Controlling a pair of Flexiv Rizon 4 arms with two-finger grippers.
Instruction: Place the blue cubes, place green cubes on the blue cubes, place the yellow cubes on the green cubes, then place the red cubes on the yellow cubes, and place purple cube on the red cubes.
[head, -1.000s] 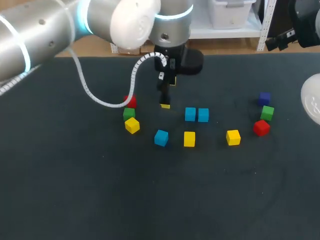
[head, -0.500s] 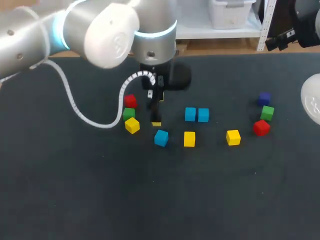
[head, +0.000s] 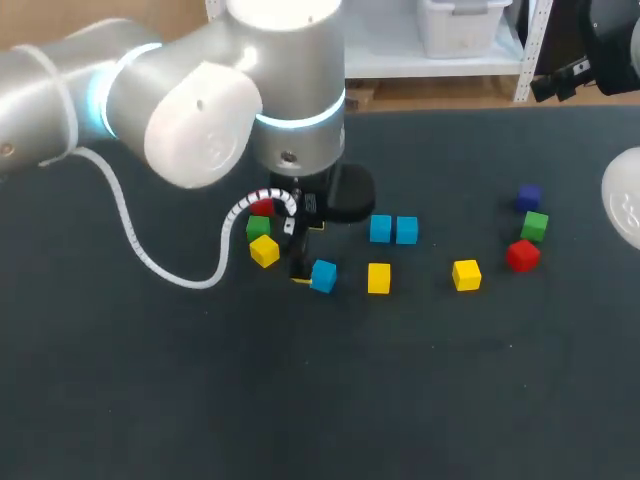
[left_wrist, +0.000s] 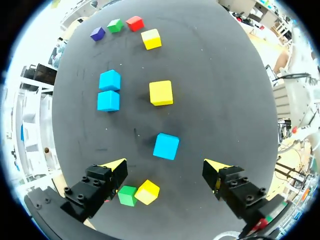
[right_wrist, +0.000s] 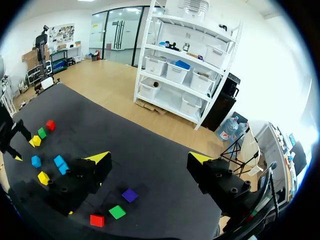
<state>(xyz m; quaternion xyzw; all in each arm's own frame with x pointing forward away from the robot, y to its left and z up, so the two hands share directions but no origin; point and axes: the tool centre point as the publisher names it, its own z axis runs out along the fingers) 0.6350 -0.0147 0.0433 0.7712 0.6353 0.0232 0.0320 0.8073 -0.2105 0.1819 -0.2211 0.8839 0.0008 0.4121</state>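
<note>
The left pincer hangs low over the dark counter with its fingers spread wide apart. A small light blue cube lies just ahead of it, midway between the two fingers and touching neither. A small yellow cube and a small green cube sit beside one finger. The right pincer is also spread apart, well away from that blue cube.
</note>
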